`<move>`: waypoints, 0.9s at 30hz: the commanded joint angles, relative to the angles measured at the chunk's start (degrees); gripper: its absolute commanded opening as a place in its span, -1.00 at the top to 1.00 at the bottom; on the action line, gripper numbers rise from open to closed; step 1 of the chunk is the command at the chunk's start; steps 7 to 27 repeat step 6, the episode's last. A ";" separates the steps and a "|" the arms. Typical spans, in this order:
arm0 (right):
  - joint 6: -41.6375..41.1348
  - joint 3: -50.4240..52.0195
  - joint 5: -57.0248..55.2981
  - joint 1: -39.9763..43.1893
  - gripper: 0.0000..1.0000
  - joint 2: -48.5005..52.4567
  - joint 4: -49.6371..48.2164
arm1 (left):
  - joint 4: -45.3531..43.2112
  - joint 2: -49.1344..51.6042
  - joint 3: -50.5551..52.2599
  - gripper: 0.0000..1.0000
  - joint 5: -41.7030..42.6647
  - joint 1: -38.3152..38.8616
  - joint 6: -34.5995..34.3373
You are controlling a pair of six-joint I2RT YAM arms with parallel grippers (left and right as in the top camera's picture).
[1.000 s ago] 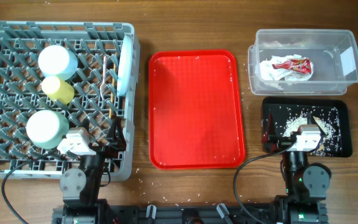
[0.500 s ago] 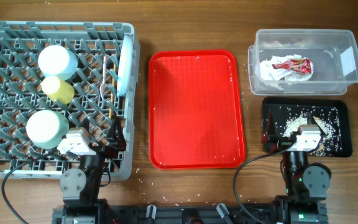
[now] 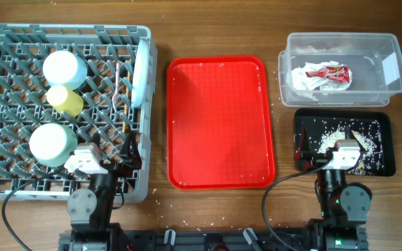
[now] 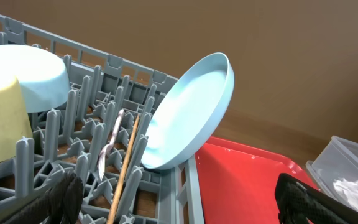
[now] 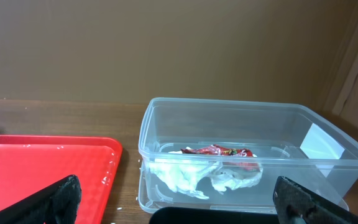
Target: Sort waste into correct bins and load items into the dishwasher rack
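The grey dishwasher rack (image 3: 61,29) holds an upturned mint-green bowl (image 3: 63,67), a yellow cup (image 3: 65,100), a second mint-green piece (image 3: 49,143), the pale blue plate (image 4: 191,112) on edge, a white fork (image 4: 110,143) and a chopstick (image 4: 126,168). In the clear tub (image 3: 389,66) lie the red-and-white wrapper (image 5: 219,150) and the napkin (image 5: 185,171). Rice scraps (image 3: 333,136) are scattered in the black tray (image 3: 386,150). My left gripper (image 4: 182,205) hangs open over the rack's near right corner. Open and holding nothing, my right gripper (image 5: 179,208) hovers over the black tray's near left part.
The red serving tray (image 3: 218,122) lies between the rack and the bins, with a few rice grains on it. More grains dot the wooden table near its front edge. Both arm bases stand at the table's near side.
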State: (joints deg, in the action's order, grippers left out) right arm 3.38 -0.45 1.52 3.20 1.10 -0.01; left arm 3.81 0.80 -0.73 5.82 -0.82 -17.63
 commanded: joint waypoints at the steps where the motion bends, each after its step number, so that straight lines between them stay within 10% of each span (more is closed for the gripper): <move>1: 1.11 0.15 1.11 -0.02 -0.99 -0.83 -0.11 | 0.09 -0.42 0.42 -1.00 -0.35 -0.31 1.14; 27: 1.11 0.15 1.11 -0.02 -0.99 -0.83 -0.11 | 0.09 -0.42 0.42 -1.00 -0.35 -0.31 1.14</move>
